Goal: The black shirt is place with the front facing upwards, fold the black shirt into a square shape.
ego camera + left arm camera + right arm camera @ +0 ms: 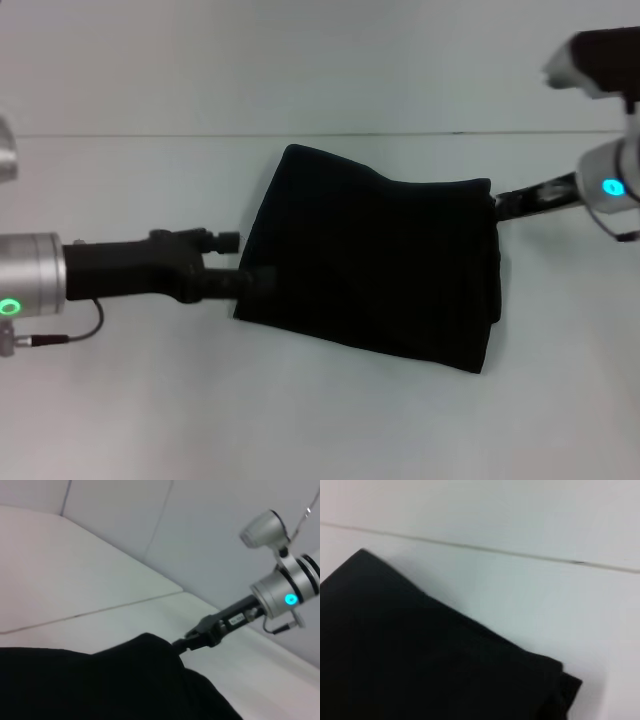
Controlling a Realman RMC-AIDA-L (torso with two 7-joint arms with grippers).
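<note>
Folded into a rough, slightly skewed rectangle, the black shirt (375, 265) lies flat at the middle of the pale bench (320, 420), plain black side up, no lettering or label showing. Stacked layers visible along its right edge, with a small dip in the far edge.

Reaching in low from the left side in the head view, the left claw (252, 278) hovers over the shirt's left edge, its tips above the dark cloth; it is open, not gripping the shirt. Silver wrist with a green light trailing behind it, a thin cable hanging below.

Coming in from the right, the right claw (497, 205) sits at the shirt's far right corner, tips lost against the fabric; it is closed on the cloth. Seen again from the left wrist view as a dark claw (187, 641) touching the raised hump of the shirt (100, 685), silver wrist with a blue light behind.

From the right wrist view, only the shirt's (420, 655) layered corner and bare bench (545, 605) with a seam line.
</note>
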